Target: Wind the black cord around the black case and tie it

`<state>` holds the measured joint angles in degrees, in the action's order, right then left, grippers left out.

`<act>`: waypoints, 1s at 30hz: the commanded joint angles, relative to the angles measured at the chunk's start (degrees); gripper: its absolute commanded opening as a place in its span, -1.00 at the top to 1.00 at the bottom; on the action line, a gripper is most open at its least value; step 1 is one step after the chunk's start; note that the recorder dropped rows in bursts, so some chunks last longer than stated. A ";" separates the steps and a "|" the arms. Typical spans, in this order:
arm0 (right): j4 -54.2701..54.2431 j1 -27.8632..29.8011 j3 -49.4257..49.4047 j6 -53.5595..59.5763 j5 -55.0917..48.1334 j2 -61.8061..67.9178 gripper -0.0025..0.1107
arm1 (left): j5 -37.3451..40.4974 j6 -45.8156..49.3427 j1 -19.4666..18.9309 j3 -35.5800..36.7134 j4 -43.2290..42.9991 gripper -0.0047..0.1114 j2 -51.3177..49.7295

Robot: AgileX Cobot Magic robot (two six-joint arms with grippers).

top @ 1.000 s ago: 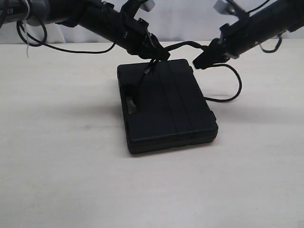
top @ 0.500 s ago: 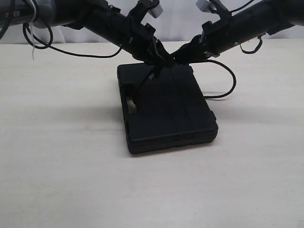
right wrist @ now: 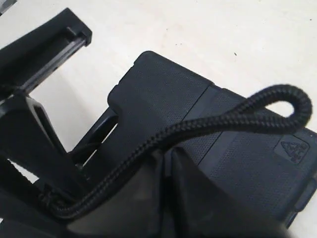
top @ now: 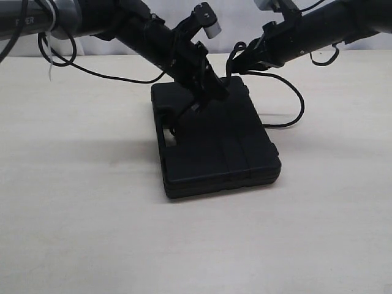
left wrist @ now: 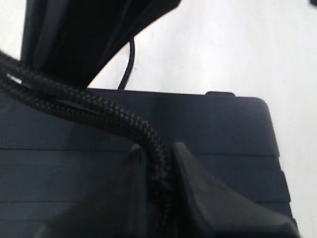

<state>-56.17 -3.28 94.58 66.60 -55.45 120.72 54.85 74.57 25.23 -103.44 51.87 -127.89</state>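
The black cord [top: 299, 104] is seen pinched just above the black case [top: 214, 147], which is laid flat on the table [top: 86, 220], being clamped at once by the left pincer [left wrist: 156, 151] and the right pincer [right wrist: 163, 149], while its slack is looped beside the case.

You have a pale wooden desk [top: 92, 220]. The black case [top: 214, 147] lies flat near its middle, and a bend of the black cord [top: 302, 107] rests just beside it.
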 commanded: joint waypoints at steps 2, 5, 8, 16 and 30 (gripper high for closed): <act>-1.32 0.25 -0.09 0.41 0.21 -0.54 0.88 | 0.52 -0.07 0.10 -0.01 -3.64 0.92 0.32; -4.72 0.89 -0.09 0.88 -0.49 -0.54 0.88 | 2.51 0.04 0.10 -0.01 -3.76 0.92 -0.27; -6.02 1.28 -0.09 1.41 -0.37 -0.54 0.88 | 2.94 0.28 0.24 -0.01 -3.76 0.92 -1.06; -4.30 1.28 -0.09 1.52 -0.27 -0.54 0.88 | 1.75 0.42 0.24 -0.01 -3.25 0.92 -1.73; 10.09 1.28 0.02 -7.43 -6.77 -0.77 0.84 | 0.66 0.30 0.24 -0.01 -4.94 0.92 -1.73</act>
<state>-46.80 -2.33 94.58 60.38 -61.36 120.72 55.43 74.79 25.30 -103.44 46.77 -129.81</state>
